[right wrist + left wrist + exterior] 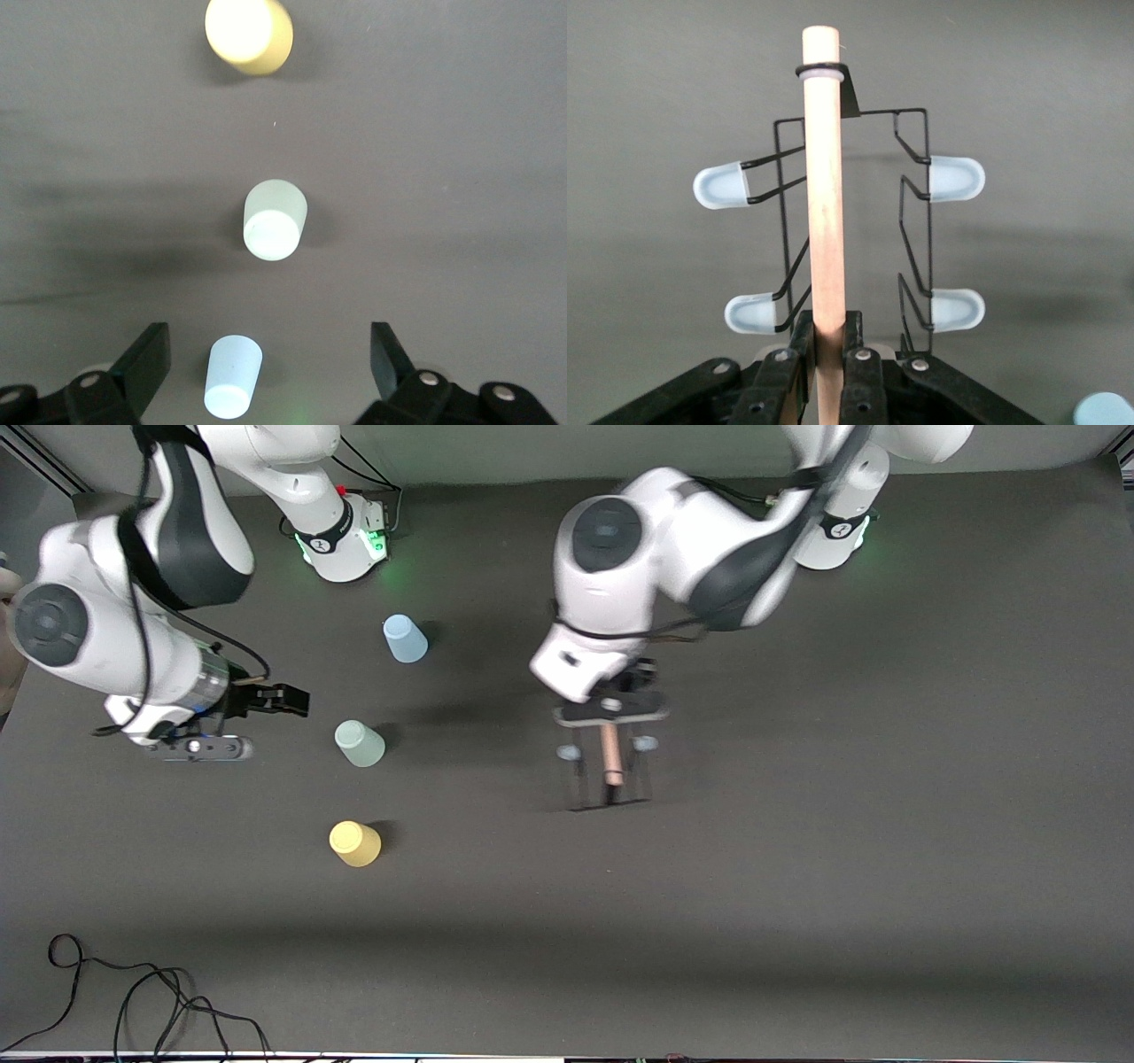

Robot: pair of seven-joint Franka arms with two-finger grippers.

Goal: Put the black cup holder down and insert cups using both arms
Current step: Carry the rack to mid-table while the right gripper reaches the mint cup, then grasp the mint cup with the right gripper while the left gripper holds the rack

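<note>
My left gripper (pixel 610 729) is shut on the light wooden dowel (pixel 824 177) of the black cup holder (pixel 608 802), near the table's middle. The wire rack (pixel 912 112) hangs below the jaws with its pale-tipped pegs (pixel 957 177) out to both sides; I cannot tell if its base touches the table. Three cups stand upside down toward the right arm's end: light blue (pixel 405 638), pale green (pixel 360 743) nearer the front camera, yellow (pixel 355 843) nearest. My right gripper (pixel 270 332) hangs open in the air, empty, with the blue cup (pixel 234 376) below it and the green cup (pixel 275 230) and yellow cup (pixel 248 34) farther out.
Loose black cables (pixel 133 1001) lie at the table's front edge toward the right arm's end. The dark mat (pixel 842 824) is bare toward the left arm's end. An edge of the blue cup (pixel 1103 410) shows in the left wrist view.
</note>
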